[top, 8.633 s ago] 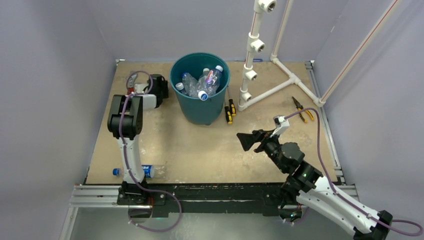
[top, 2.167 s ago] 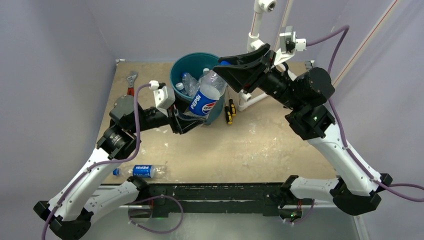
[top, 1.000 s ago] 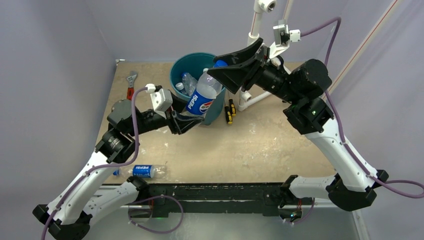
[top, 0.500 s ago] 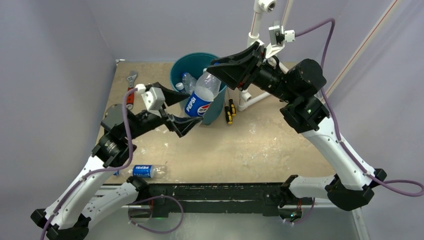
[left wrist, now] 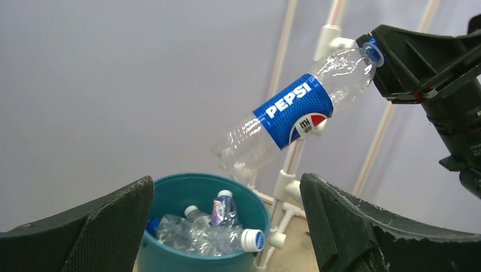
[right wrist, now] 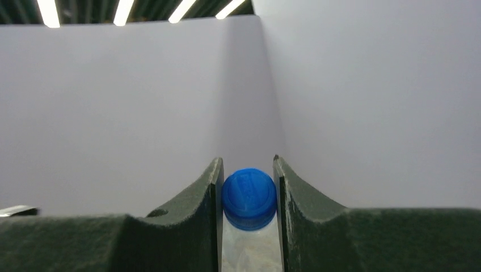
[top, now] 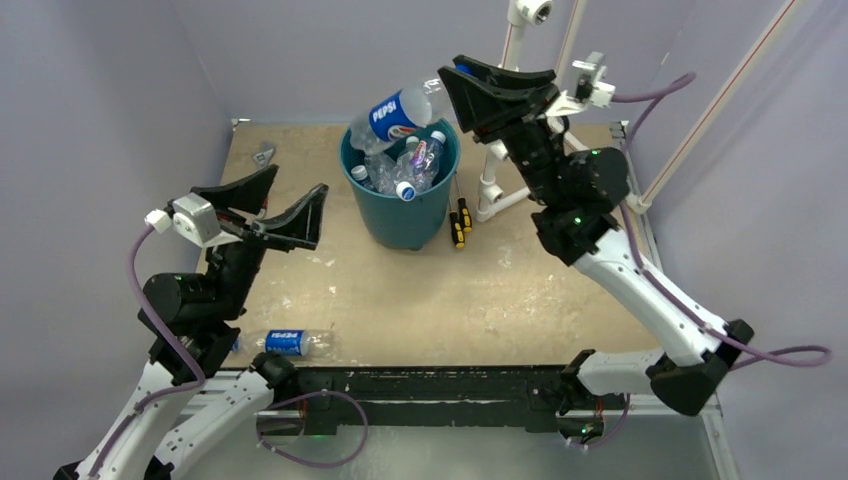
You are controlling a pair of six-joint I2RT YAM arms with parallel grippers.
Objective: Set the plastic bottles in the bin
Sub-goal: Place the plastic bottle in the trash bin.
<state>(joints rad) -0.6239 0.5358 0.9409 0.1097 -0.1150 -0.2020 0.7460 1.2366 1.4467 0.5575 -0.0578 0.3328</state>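
Note:
A clear Pepsi bottle [top: 398,113] with a blue label hangs tilted over the teal bin [top: 400,215]. My right gripper [top: 447,82] is shut on its blue cap [right wrist: 248,198], one finger on each side. In the left wrist view the bottle [left wrist: 292,109] slopes down towards the bin [left wrist: 187,195], its base above the rim. My left gripper [top: 297,182] stands wide open and holds nothing, left of the bin and apart from it. Several bottles [top: 405,165] lie inside the bin. Another bottle [top: 285,342] with a blue label lies on the table near the front left edge.
A white pipe frame [top: 500,120] stands just right of the bin, behind my right gripper. Two yellow-and-black screwdrivers [top: 459,222] lie by the bin's right side. A wrench [top: 263,155] shows partly at the back left. Walls close in on three sides.
My left gripper has opened, let go of the Pepsi bottle and pulled back to the left. My right gripper has closed on the cap and lifted the bottle up over the bin.

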